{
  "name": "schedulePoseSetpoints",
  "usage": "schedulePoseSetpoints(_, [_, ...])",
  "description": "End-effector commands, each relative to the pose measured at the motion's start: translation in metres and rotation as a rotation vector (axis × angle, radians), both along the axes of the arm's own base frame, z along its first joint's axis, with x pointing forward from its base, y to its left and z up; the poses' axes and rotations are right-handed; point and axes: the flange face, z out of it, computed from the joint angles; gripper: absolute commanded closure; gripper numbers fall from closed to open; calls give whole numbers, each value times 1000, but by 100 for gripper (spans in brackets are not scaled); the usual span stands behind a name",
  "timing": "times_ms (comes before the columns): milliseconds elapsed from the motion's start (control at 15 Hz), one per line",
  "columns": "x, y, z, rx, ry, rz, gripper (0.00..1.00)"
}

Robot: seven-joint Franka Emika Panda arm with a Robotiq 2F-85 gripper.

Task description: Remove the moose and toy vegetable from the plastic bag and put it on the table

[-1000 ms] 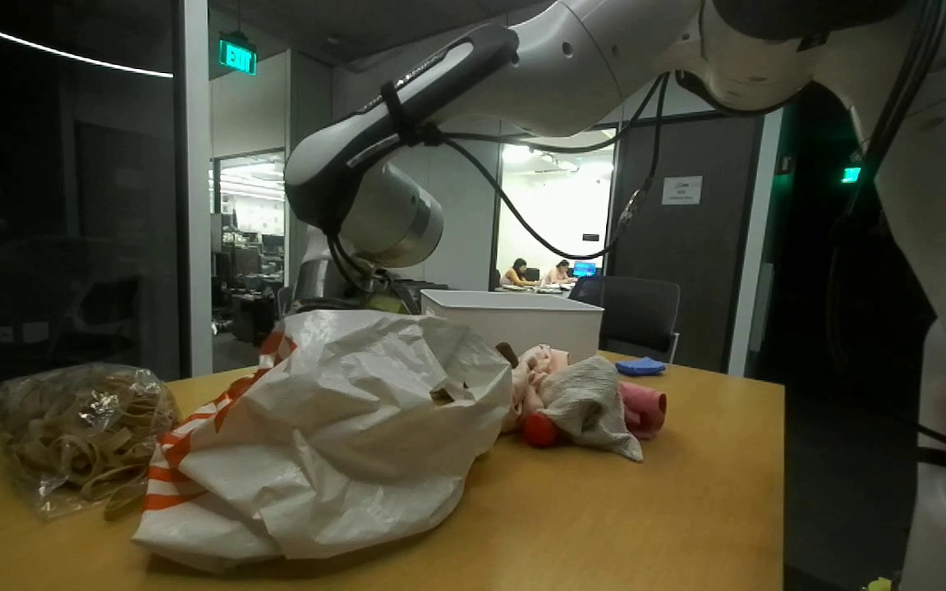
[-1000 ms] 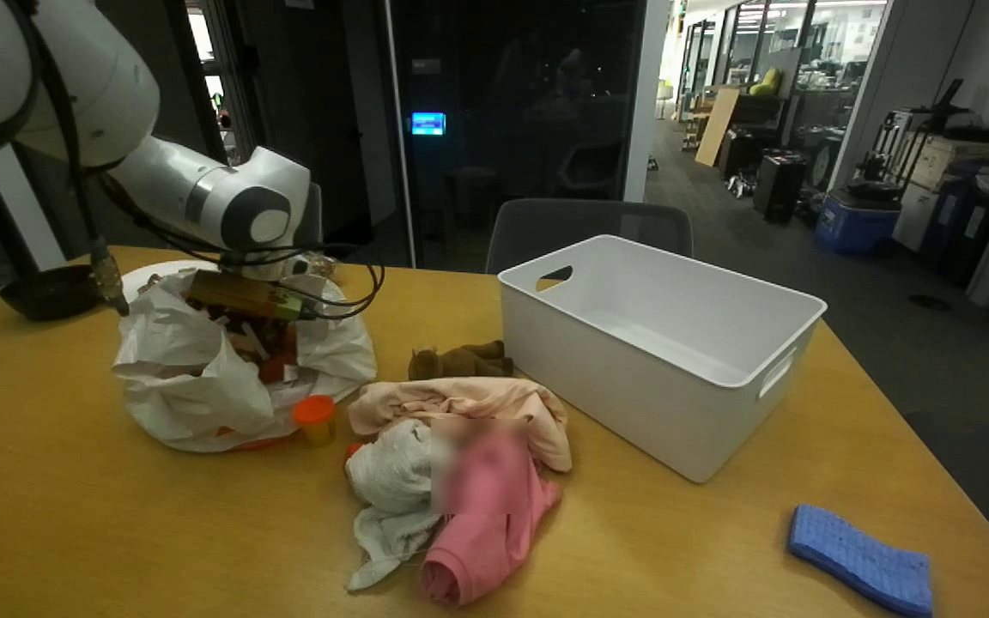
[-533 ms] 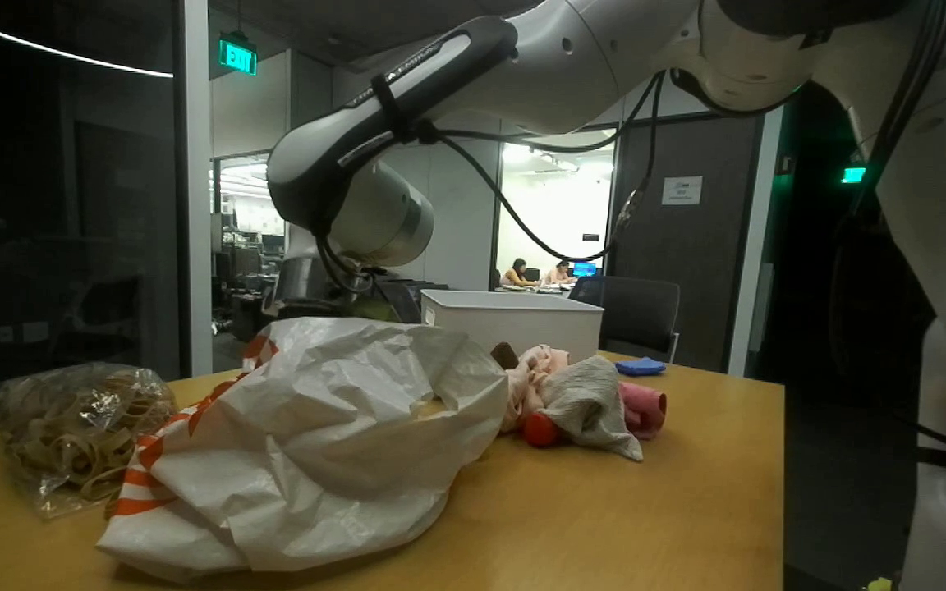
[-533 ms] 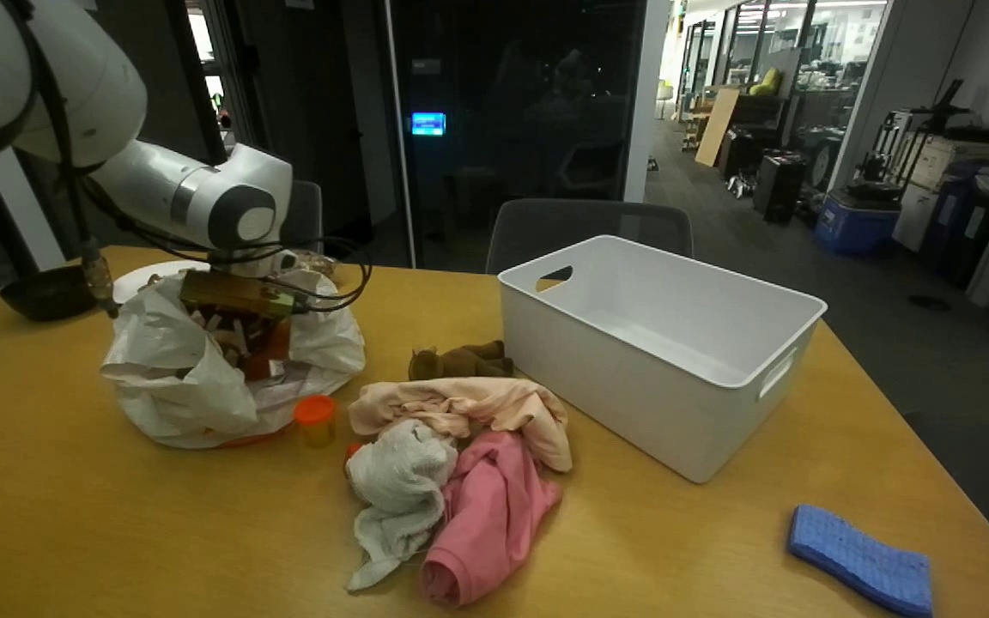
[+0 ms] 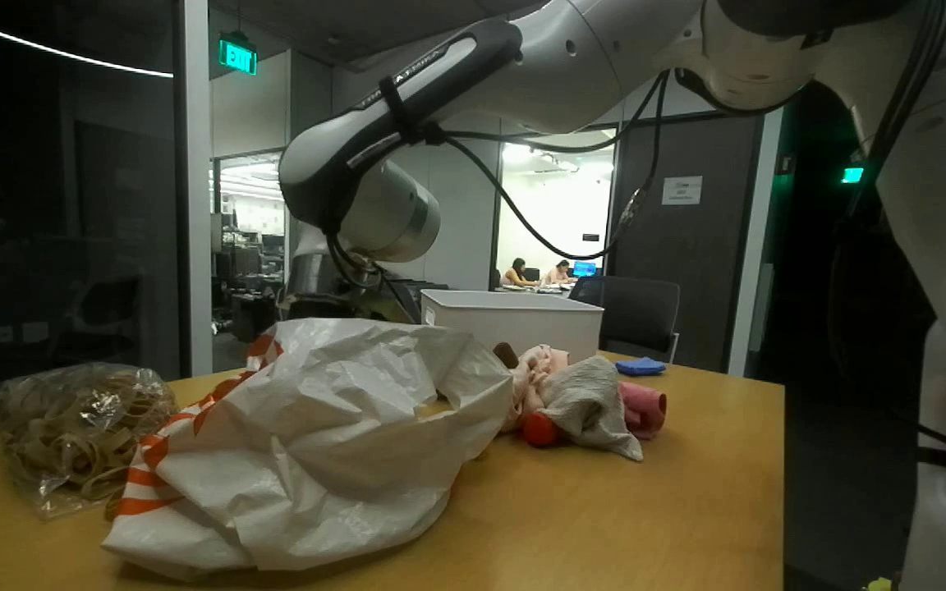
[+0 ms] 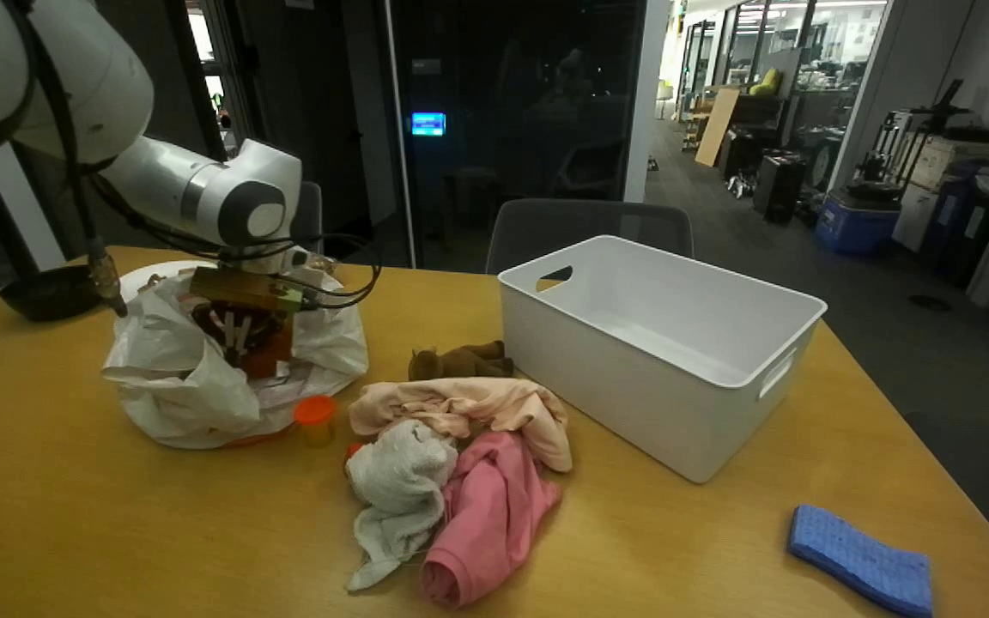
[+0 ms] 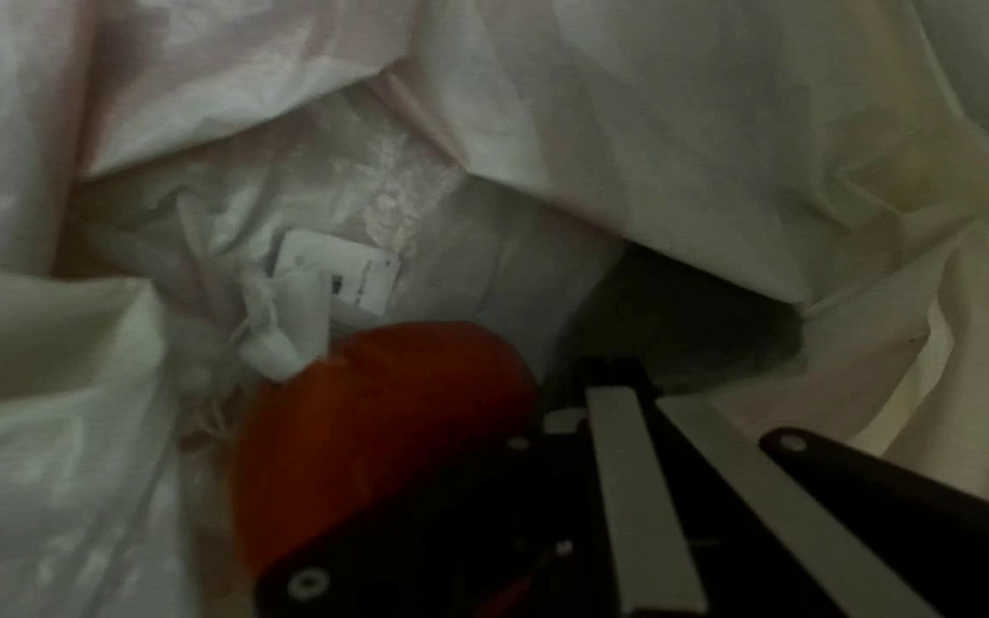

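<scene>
The plastic bag (image 5: 333, 460), white with orange-red print, stands on the table (image 6: 675, 549), its mouth facing up in an exterior view. Down inside it is my gripper (image 7: 615, 373), fingertips together and nothing clearly pinched between them. Just past the tips lies a dark green thing (image 7: 700, 318); whether they touch it I cannot tell in the dim light. Beside the fingers sits a rounded orange-red thing (image 7: 374, 412), partly covered by the gripper. Which of these is the toy vegetable is unclear. A brown plush, seemingly the moose (image 6: 460, 361), lies on the table outside the bag.
A white bin (image 6: 615, 378) stands behind a heap of peach cloth (image 6: 469, 399), pale cloth (image 6: 400, 472) and pink cloth (image 6: 490, 524). An orange-capped pot (image 6: 316, 421) is close to the bag. Also around are a blue sponge (image 6: 859, 562), black bowl (image 6: 50, 293) and clear bag of tan bits (image 5: 79, 435).
My fingers have come together inside the bag. The arm dipped and then came partly back. The bag has shifted slightly, to the left in both exterior views.
</scene>
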Motion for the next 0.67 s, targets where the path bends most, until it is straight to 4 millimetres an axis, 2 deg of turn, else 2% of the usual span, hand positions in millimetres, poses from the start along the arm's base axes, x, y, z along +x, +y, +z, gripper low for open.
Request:
schedulePoseSetpoints(0, [-1,-13,29,-42,-8,-55,97])
schedulePoseSetpoints(267, [-4,-26,50,-90,11,-101,98])
schedulePoseSetpoints(333, [-3,-28,52,-87,13,-107,71])
schedulePoseSetpoints(467, [-2,-27,50,-84,31,-119,66])
schedulePoseSetpoints(600, [-4,-20,48,-65,40,-118,50])
